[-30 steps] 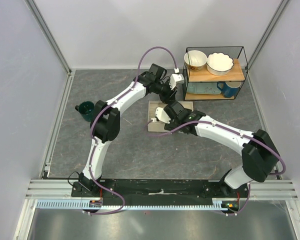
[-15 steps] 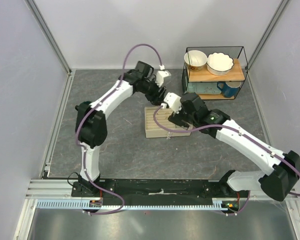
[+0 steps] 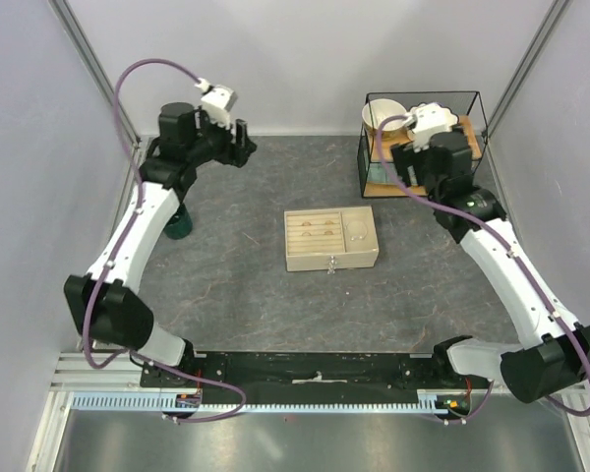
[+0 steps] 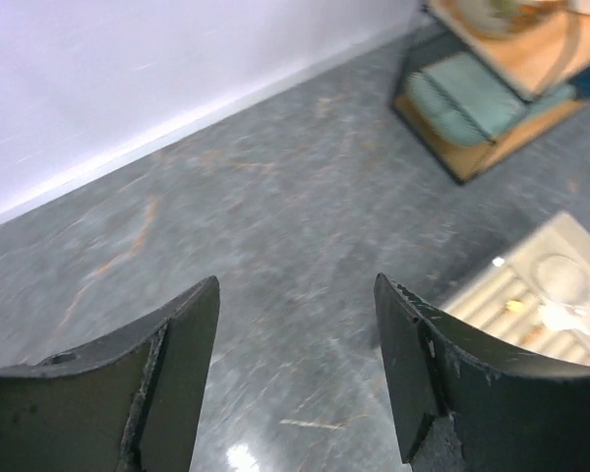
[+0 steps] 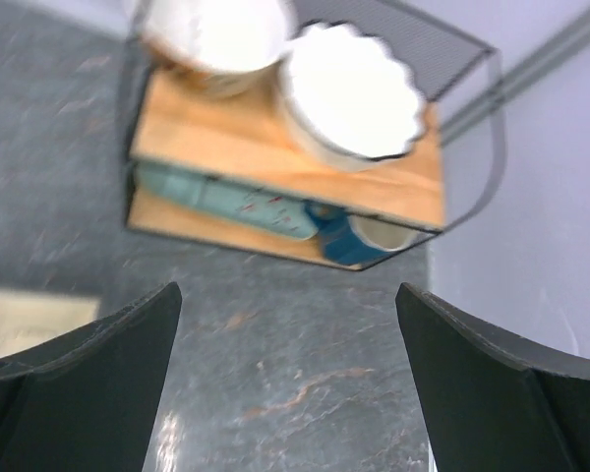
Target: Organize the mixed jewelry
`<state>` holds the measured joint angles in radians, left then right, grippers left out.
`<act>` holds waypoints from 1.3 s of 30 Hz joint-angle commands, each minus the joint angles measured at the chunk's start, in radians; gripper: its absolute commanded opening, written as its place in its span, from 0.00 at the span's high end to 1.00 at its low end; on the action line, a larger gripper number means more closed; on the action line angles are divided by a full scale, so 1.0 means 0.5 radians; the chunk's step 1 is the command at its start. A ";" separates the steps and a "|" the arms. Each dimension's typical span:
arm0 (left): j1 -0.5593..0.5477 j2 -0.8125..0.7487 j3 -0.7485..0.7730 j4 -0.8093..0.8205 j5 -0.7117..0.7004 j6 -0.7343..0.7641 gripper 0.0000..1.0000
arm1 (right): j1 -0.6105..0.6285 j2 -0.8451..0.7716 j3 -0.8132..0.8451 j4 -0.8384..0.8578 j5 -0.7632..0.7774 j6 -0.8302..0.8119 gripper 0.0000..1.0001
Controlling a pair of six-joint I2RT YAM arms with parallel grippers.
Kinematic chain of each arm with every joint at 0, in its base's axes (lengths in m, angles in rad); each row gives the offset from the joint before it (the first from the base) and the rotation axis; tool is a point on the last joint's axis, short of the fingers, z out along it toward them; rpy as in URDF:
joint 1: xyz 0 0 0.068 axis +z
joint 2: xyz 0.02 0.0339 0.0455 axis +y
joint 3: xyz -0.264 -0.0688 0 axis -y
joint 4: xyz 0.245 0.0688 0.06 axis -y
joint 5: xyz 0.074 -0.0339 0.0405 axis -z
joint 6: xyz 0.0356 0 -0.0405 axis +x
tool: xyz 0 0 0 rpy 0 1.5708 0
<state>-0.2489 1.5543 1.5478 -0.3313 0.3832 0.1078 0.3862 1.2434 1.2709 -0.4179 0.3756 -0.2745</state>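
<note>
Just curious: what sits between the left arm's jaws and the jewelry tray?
Nothing: only bare grey tabletop separates the left jaws from the tray in the top view.

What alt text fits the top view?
A beige tray sits mid-table holding small rings and a wire hoop. Both arms stand away from it: left gripper at back left, right gripper by the shelf.

Dark grey veined stone-look surface (image 3: 226, 275). Beige slotted tray box (image 3: 315, 262) lies between left gripper (image 4: 295, 285) and right gripper (image 5: 287, 290), nearer the bases. Black wire rack with wooden shelves (image 3: 409, 150) stands just ahead of right gripper. Dark green mug (image 3: 180, 226) sits partly hidden under left arm.
</note>
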 commanded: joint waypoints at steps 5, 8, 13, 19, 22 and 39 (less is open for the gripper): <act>0.292 -0.406 -0.193 0.178 -0.457 -0.126 0.28 | -0.193 -0.109 0.189 0.440 0.117 0.168 0.02; 0.421 -0.494 -0.215 0.156 -0.380 -0.191 0.27 | -0.196 -0.097 0.244 0.526 0.175 0.169 0.02; 0.492 -0.587 -0.236 0.175 -0.352 -0.197 0.27 | -0.193 -0.069 0.345 0.593 0.243 0.126 0.02; 0.492 -0.584 -0.206 0.169 -0.248 -0.289 0.27 | -0.190 -0.042 0.373 0.587 0.228 0.129 0.02; 0.492 -0.571 -0.196 0.163 -0.236 -0.292 0.27 | -0.193 -0.039 0.364 0.587 0.225 0.126 0.02; 0.492 -0.599 -0.200 0.160 -0.187 -0.289 0.27 | -0.193 -0.054 0.327 0.603 0.221 0.089 0.02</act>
<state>-0.0032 1.2747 1.4349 -0.2813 0.2687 -0.0048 0.2897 1.2278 1.4235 -0.1577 0.4725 -0.2180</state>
